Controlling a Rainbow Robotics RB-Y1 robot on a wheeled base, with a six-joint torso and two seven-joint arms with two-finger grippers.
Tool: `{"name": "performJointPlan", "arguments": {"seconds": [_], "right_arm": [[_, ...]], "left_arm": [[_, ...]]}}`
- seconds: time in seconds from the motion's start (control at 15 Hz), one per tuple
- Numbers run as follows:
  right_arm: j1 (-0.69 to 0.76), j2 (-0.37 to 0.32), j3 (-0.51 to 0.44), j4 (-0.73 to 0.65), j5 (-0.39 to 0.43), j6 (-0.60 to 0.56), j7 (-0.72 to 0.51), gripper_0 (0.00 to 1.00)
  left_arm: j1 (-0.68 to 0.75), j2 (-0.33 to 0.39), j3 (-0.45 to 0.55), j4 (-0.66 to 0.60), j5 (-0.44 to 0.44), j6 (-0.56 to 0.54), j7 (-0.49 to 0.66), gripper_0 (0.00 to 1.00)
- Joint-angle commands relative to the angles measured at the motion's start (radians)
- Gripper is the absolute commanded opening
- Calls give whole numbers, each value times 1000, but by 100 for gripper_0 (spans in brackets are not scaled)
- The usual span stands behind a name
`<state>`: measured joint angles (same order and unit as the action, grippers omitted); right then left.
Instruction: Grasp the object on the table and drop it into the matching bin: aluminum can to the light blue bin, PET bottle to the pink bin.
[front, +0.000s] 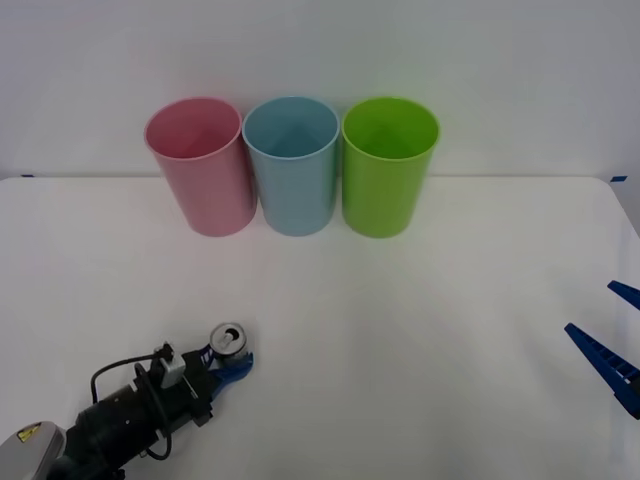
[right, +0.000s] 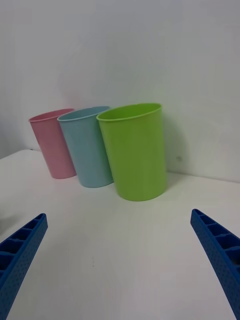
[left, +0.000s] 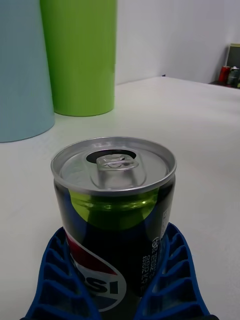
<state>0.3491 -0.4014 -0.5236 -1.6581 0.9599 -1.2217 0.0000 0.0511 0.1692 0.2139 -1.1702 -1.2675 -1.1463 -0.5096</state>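
Left wrist view: the blue ribbed fingers (left: 55, 280) of the left gripper (left: 120, 287) are seen clamped on either side of the aluminum can (left: 115, 220), which stands upright between them with its pull-tab top facing up and its dark printed side facing the camera. From the front view, the same can (front: 226, 343) is found at the near left of the white bench (front: 420, 330), held at the tip of the left gripper (front: 232, 366), whose black arm reaches in from the lower left corner. Well beyond the can, three tall bins are lined up in a row at the far edge of the bench, each just beside the next: the pink bin (front: 200, 165) on the left, the light blue bin (front: 292, 165) in the middle and a lime green bin (front: 388, 165) on the right. The right gripper (front: 612, 340) is held at the right edge above the bench, its fingers (right: 220, 250) spread wide apart and holding nothing.
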Motion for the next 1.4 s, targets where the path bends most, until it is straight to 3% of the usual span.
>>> {"name": "performJointPlan", "arguments": {"seconds": [0.07,0.53,0.93,1.4], "right_arm": [[0,0,0,0,0,0,0,100],[0,0,0,0,0,0,0,100],[0,0,0,0,0,0,0,100],[0,0,0,0,0,0,0,100]], "left_arm": [[6,9,33,-2,10,-26,-1,0],[116,95,53,-131,166,-3,36,0],[193,107,140,-184,309,-3,79,0],[196,108,205,-332,330,-1,275,0]]}}
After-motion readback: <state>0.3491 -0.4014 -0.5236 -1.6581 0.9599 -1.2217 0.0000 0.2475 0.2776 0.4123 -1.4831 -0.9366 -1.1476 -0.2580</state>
